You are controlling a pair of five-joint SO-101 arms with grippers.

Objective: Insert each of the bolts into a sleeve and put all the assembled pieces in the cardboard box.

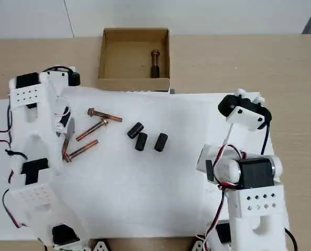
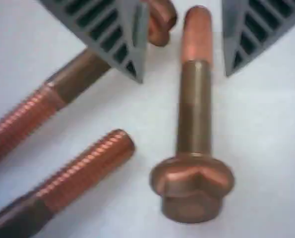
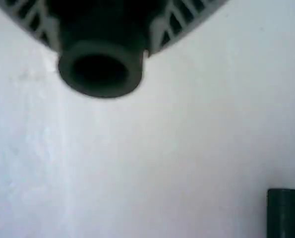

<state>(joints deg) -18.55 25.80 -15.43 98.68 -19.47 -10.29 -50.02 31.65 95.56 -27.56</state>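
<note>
Several copper bolts [image 1: 92, 129] lie on the white sheet at the left. My left gripper [image 1: 66, 140] hangs over them, open. In the left wrist view its fingers [image 2: 122, 34] straddle the threaded tip of one bolt [image 2: 194, 124], whose hex head points toward the camera; two more bolts [image 2: 63, 89] lie beside it. Three black sleeves [image 1: 141, 141] lie mid-sheet. My right gripper [image 1: 208, 166] sits to their right, shut on another black sleeve [image 3: 100, 69] with the bore facing out. The cardboard box [image 1: 133, 83] at the back holds one bolt in a sleeve [image 1: 155, 63].
A white sheet [image 1: 145, 198] covers the middle of the wooden table. A loose sleeve [image 3: 286, 213] lies on the sheet ahead of my right gripper. Both arm bases stand at the front corners, with wires at the left edge.
</note>
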